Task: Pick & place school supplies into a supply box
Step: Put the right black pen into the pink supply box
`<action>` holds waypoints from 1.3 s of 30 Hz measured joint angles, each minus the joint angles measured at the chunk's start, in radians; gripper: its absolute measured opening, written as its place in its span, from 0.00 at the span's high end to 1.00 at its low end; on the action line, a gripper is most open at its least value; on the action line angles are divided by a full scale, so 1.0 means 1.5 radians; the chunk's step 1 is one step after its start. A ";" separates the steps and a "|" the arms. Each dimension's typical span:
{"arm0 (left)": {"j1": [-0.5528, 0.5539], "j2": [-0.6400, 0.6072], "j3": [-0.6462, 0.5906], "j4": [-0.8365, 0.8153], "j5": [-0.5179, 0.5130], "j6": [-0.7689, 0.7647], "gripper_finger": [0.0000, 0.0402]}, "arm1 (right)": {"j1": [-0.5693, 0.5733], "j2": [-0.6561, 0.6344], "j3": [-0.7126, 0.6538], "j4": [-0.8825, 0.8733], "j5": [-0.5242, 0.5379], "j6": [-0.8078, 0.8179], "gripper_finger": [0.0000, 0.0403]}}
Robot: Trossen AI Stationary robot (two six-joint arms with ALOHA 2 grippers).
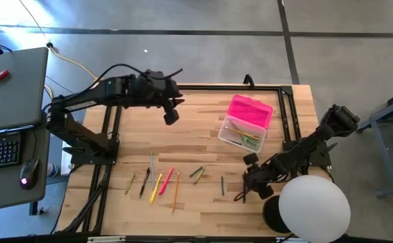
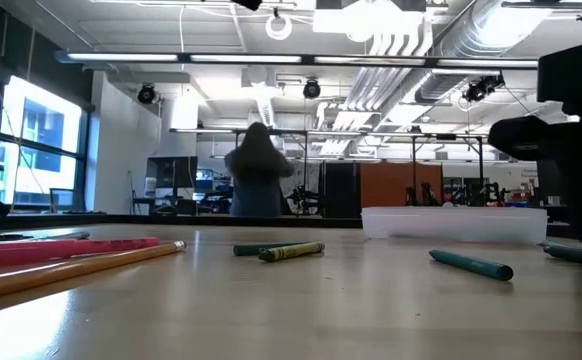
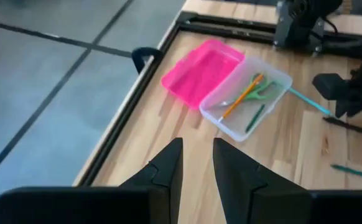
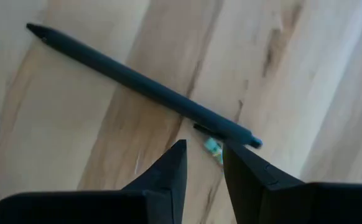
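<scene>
The supply box [image 1: 242, 133] stands clear and open at the table's far right, and its pink lid [image 1: 252, 109] leans on its far side. Green-handled scissors [image 3: 254, 89] and a few pens lie inside. Several pens and pencils [image 1: 159, 183] lie spread near the front edge. My left gripper [image 3: 197, 163] hangs high over the table's far left, open, with nothing between its fingers. My right gripper [image 4: 203, 160] points down, open, just above one end of a dark pen [image 4: 142, 83] that lies flat on the wood at the near right.
Black frame rails [image 1: 287, 108] edge the table. A white round thing [image 1: 315, 206] sits at the near right corner. A side desk with a laptop [image 1: 11, 84] and a keyboard stands to the left. A person [image 2: 257, 175] stands in the room beyond.
</scene>
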 joint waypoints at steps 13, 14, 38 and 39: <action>-0.012 0.024 -0.001 0.003 -0.010 0.006 0.70 | -0.001 -0.001 -0.044 0.094 0.031 -0.127 0.79; -0.012 0.024 -0.001 0.003 -0.010 0.007 0.70 | -0.001 -0.001 -0.041 0.089 0.032 -0.125 0.79; -0.011 0.024 -0.046 -0.009 -0.019 0.006 0.70 | -0.044 0.030 -0.099 0.329 0.001 -0.264 0.79; -0.011 0.024 -0.046 -0.014 -0.019 0.006 0.70 | -0.049 0.030 -0.102 0.353 0.001 -0.278 0.79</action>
